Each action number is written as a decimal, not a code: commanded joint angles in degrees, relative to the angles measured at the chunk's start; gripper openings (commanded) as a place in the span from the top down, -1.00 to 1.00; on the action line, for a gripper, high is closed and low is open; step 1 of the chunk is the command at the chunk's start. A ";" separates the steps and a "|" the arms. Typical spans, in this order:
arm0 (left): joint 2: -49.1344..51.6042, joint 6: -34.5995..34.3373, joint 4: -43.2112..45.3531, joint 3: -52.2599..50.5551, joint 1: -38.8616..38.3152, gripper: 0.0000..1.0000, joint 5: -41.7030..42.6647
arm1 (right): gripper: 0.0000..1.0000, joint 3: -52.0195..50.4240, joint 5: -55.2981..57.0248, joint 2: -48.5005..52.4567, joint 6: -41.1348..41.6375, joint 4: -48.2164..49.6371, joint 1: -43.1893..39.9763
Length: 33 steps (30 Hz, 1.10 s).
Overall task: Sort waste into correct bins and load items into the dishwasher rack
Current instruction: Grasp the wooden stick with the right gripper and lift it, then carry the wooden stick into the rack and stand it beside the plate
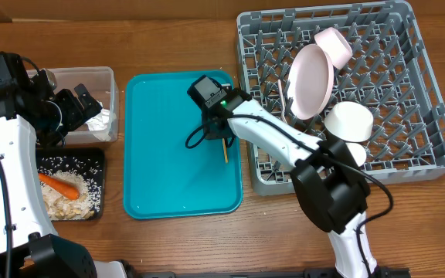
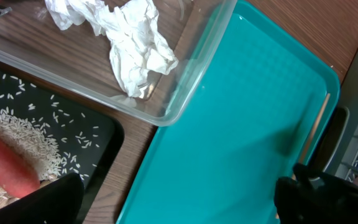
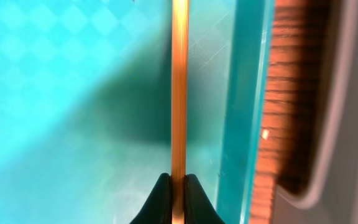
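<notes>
Right wrist view: right gripper [image 3: 178, 183] clamped the chopstick [image 3: 178, 81], pointing twelve o'clock; the narrow pinch could let it swivel.

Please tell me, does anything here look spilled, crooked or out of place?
Nothing stands out. The rice grains are scattered, but inside the black tray; the tissues lie inside the clear tub. The single chopstick on the teal tray is pinched by the right gripper.
</notes>
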 commanded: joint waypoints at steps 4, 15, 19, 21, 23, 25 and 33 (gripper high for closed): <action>-1.22 -0.35 0.00 0.98 -0.13 -1.00 0.26 | 0.92 3.15 0.17 -10.38 -4.76 -1.25 -0.35; -1.22 -0.35 0.00 0.98 -0.13 -1.00 0.26 | 0.92 3.15 7.26 -19.41 -9.22 -4.76 -4.46; -1.25 -0.35 0.00 0.98 -0.13 -1.00 0.26 | 0.92 3.10 7.21 -19.43 -9.31 -7.13 -9.60; -1.22 -0.35 0.00 0.98 -0.13 -1.00 0.26 | 0.92 3.10 7.19 -19.43 -9.33 -7.72 -12.37; -1.22 -0.35 0.00 0.98 -0.13 -1.00 0.26 | 0.92 3.10 6.60 -19.43 -9.94 -7.89 -15.08; -1.22 -0.35 0.00 0.98 -0.13 -1.00 0.26 | 0.92 3.08 4.37 -19.39 -12.24 -7.87 -17.53; -1.22 -0.35 0.00 0.98 -0.13 -0.99 0.26 | 0.92 2.19 -3.37 -18.64 -13.81 -7.34 -23.78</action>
